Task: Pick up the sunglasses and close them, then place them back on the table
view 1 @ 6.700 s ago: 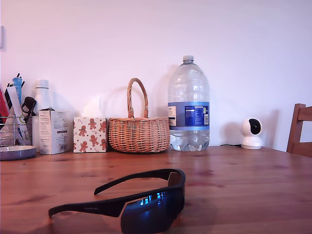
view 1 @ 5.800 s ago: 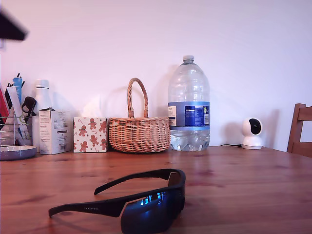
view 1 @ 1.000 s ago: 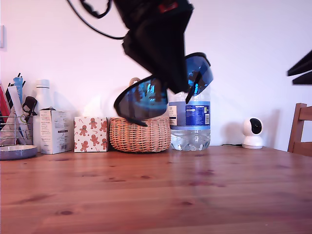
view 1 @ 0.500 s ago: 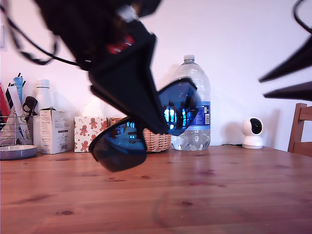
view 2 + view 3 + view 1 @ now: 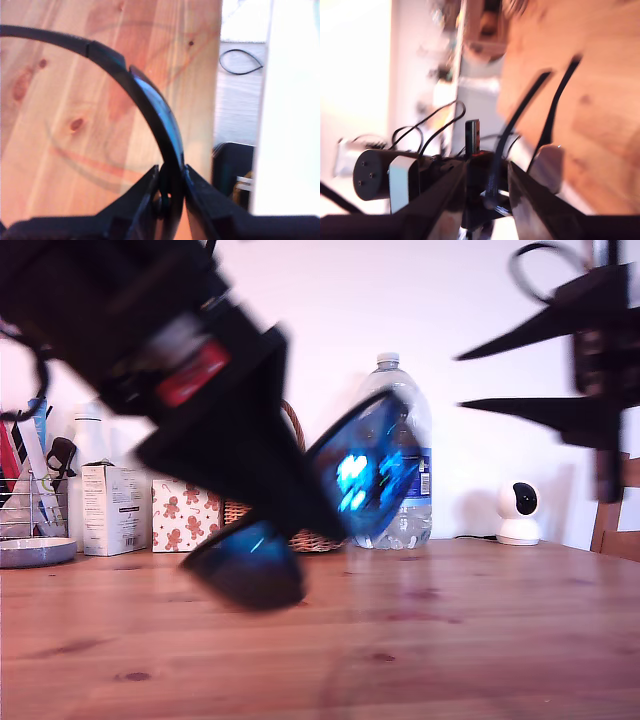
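Note:
The sunglasses (image 5: 365, 465), black frame with blue mirrored lenses, hang tilted in the air above the table (image 5: 450, 640). My first gripper (image 5: 310, 510), a large blurred black shape on the exterior view's left, is shut on them. The first wrist view shows its fingers (image 5: 150, 187) pinching the middle of the frame, with the sunglasses (image 5: 150, 107) curving away over the table (image 5: 60, 90). My second gripper (image 5: 462, 380) is high on the exterior view's right, open and apart from the sunglasses. In the second wrist view, that gripper (image 5: 487, 170) faces the two thin arms of the sunglasses (image 5: 540, 100).
Along the far wall stand a wicker basket (image 5: 310, 535), a big water bottle (image 5: 410, 410), a gingerbread-print box (image 5: 185, 515), a white carton (image 5: 110, 510) and a wire holder with pens (image 5: 30, 480). A white camera (image 5: 520, 512) and a chair (image 5: 615, 510) are on the exterior view's right.
The sunglasses, once lying open on the table, are now held aloft. Over the last second the first gripper brought them lower and nearer the exterior camera, and the second gripper moved in from that view's right.

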Robot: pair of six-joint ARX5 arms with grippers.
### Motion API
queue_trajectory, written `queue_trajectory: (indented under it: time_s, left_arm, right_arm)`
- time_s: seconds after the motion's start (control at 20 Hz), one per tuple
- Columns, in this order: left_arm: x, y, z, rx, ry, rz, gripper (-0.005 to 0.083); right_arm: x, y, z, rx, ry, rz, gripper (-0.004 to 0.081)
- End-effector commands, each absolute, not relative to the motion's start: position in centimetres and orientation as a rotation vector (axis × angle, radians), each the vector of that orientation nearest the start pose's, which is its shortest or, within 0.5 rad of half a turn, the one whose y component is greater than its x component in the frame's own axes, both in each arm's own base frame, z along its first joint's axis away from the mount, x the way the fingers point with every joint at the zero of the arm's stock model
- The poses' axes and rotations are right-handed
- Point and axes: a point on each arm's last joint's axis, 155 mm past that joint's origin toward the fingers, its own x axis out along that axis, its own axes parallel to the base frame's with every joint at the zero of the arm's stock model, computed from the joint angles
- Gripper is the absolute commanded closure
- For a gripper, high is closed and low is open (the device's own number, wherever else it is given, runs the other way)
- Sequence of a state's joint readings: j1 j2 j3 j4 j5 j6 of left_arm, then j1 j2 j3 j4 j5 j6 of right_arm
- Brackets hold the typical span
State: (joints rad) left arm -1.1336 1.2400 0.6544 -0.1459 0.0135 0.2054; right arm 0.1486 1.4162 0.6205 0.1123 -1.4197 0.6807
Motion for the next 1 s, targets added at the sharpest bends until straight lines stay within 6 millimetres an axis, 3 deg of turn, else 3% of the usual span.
queue_trajectory:
  time_s: [0.0, 0.35, 0.95]
  left_arm:
    - [14.9, -32.8, 10.3, 0.587, 0.503, -1.159, 0.0687]
    - [15.2, -33.4, 11.0, 0.579, 0.461, -1.147, 0.0687]
    - [15.2, -34.6, 12.6, 0.57, 0.369, -1.173, 0.0687]
  right_arm:
    - [23.7, 22.7, 17.5, 0.963, 1.147, 1.328, 0.0498]
    - [25.8, 23.8, 17.6, 0.96, 1.17, 1.365, 0.0487]
    - [24.7, 26.4, 16.9, 0.889, 1.197, 1.413, 0.0487]
